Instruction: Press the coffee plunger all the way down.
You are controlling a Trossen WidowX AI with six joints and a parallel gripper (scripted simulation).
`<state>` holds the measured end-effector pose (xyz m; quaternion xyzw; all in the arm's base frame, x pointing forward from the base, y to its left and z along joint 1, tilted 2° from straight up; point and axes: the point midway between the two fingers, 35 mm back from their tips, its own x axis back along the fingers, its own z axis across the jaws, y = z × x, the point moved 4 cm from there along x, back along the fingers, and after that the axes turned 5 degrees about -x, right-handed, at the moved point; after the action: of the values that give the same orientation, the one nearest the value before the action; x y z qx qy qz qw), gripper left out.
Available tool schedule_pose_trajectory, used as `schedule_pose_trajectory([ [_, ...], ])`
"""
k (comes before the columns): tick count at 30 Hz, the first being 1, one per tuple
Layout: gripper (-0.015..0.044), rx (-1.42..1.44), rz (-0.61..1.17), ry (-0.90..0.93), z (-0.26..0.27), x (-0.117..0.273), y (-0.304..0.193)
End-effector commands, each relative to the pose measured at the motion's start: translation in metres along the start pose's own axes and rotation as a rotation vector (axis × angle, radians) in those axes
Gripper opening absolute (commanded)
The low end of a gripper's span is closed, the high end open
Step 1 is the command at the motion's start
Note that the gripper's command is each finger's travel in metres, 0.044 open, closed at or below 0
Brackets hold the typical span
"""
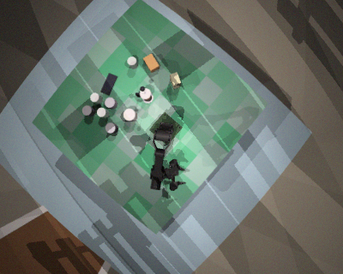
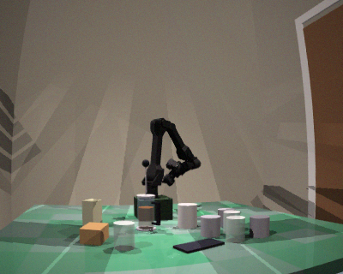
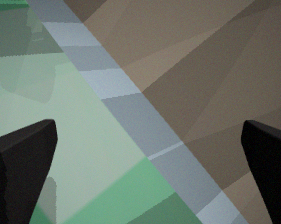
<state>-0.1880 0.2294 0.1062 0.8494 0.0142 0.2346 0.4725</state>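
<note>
Green-checked table (image 2: 285, 250) holds the coffee press (image 2: 146, 213); hand (image 2: 171, 169) open.

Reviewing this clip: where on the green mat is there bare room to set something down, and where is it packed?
Bare patches: the mat's right side past the tan box, and the near-left part below the grey cylinders. Crowded: the cylinder cluster, the dark flat slab, the orange block and the coffee press stand close together. The open pincer holds nothing, back near the arm's base.

No readable text, labels, brands or nos. anywhere: top, exterior and wrist views show only plain, unmarked surfaces. Nothing legible on any object, too small/blurred regardless.
</note>
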Motion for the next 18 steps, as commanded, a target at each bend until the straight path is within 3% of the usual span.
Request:
schedule_pose_trajectory([
  [1, 0.0426, -0.007, 0.008, -0.006, -0.001, 0.002, -0.001],
  [7, 0.044, -0.187, 0.188, -0.176, -0.01, 0.064, -0.016],
  [18, 0.044, -0.748, 0.639, -0.769, 0.027, 0.232, -0.024],
])
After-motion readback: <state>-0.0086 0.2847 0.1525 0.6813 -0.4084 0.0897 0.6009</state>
